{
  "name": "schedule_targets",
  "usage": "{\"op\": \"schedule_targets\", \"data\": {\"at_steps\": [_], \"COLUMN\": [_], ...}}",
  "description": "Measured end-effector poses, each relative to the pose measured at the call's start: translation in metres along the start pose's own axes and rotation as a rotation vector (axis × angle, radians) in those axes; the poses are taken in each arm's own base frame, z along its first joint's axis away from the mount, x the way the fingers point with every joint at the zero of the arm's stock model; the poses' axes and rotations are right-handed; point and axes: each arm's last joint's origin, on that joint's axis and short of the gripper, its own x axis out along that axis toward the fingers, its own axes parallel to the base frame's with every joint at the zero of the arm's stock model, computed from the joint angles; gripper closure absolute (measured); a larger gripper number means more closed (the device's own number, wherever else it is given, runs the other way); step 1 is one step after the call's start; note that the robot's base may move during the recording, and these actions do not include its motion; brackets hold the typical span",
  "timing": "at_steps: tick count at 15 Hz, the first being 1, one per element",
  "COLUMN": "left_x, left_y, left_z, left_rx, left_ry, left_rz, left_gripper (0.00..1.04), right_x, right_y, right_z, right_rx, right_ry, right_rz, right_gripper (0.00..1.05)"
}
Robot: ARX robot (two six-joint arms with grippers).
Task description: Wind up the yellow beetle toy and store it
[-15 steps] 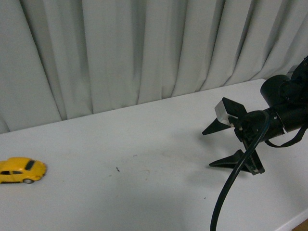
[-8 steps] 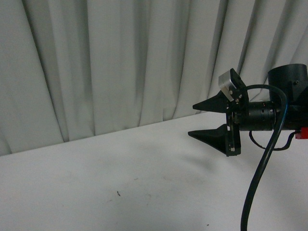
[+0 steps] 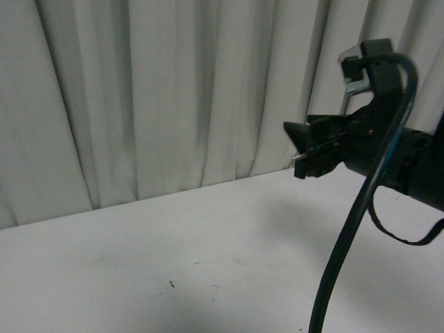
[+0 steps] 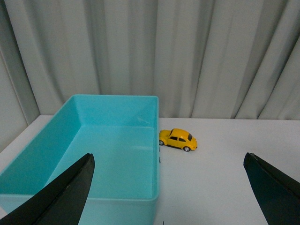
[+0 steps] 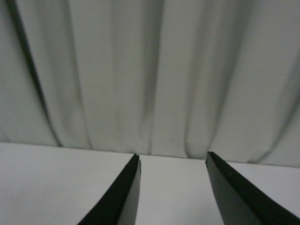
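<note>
Pale pleated curtains (image 4: pixel 187 56) hang behind the white tabletop (image 4: pixel 225 178). A glossy yellow beetle toy car (image 4: pixel 178 139) sits on it just outside a turquoise plastic box (image 4: pixel 117 104). My left gripper (image 4: pixel 167 159) gapes wide; my right gripper (image 5: pixel 172 154), above the table, is spread too.

You see the yellow beetle toy (image 4: pixel 178 139) at mid-frame, wheels down on the white table (image 4: pixel 229 164), just beside the open turquoise box (image 4: pixel 117 112). Your left gripper (image 4: pixel 168 161) has its dark fingers (image 4: pixel 65 192) spread wide at the frame's outer edges, holding nothing.

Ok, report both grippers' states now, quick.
Left gripper: open wide, holding nothing.
Right gripper: open, holding nothing.
</note>
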Motion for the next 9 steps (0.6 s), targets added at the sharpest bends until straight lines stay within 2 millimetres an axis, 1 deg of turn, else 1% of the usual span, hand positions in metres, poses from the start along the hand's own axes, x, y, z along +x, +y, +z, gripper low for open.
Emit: {"op": "schedule_targets", "data": {"at_steps": [1,3,4,6,9], "left_x": [0.000,0.000,0.000,0.000,0.000], "left_y": [0.000,0.000,0.000,0.000,0.000], "left_z": [0.000,0.000,0.000,0.000,0.000], "left_rx": [0.000,0.000,0.000,0.000,0.000], "left_ry": [0.000,0.000,0.000,0.000,0.000], "left_rz": [0.000,0.000,0.000,0.000,0.000], "left_gripper": [0.07,0.07,0.07,0.07,0.07], "right_x": [-0.012,-0.040,-0.049,-0.068,-0.090], "right_y": [0.002,0.016,0.022,0.030,0.037], "right_z": [0.000,-0.006,0.000,0.014,0.013], "right_rx": [0.013,0.042,0.041,0.039,0.041], "right_ry": [0.008,0.070,0.051,0.038,0.053], "right_rz": [-0.046,-0.059,-0.052,-0.053,-0.057], "right_gripper": [0.71,0.96,1.03,1.03,1.03]}}
